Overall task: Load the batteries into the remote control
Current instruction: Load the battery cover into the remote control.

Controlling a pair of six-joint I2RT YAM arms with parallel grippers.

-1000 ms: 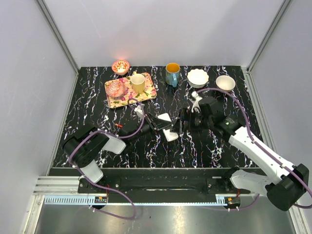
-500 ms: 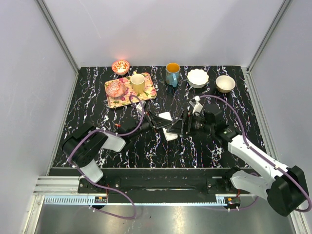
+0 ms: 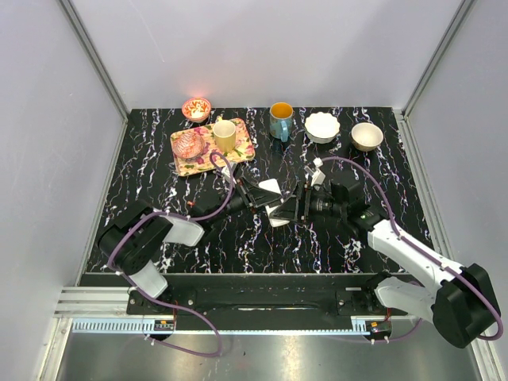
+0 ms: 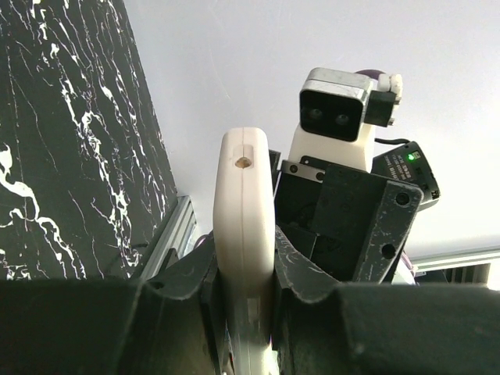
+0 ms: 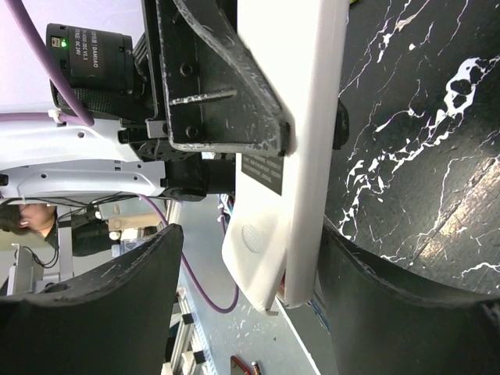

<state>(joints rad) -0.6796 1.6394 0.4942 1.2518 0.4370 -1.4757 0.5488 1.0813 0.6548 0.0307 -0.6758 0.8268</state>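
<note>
The remote control (image 4: 244,234) is located above the middle of the black marbled table (image 3: 151,171), turned edge-on. It is clamped on its two broad faces by the left gripper (image 3: 255,198), whose jaws are closed on it. The right gripper (image 5: 250,234) faces it from the opposite side with jaws spread wide, straddling the remote's free end. One finger (image 5: 375,305) sits just beside the casing and the other finger (image 5: 109,305) stands well apart.
</note>
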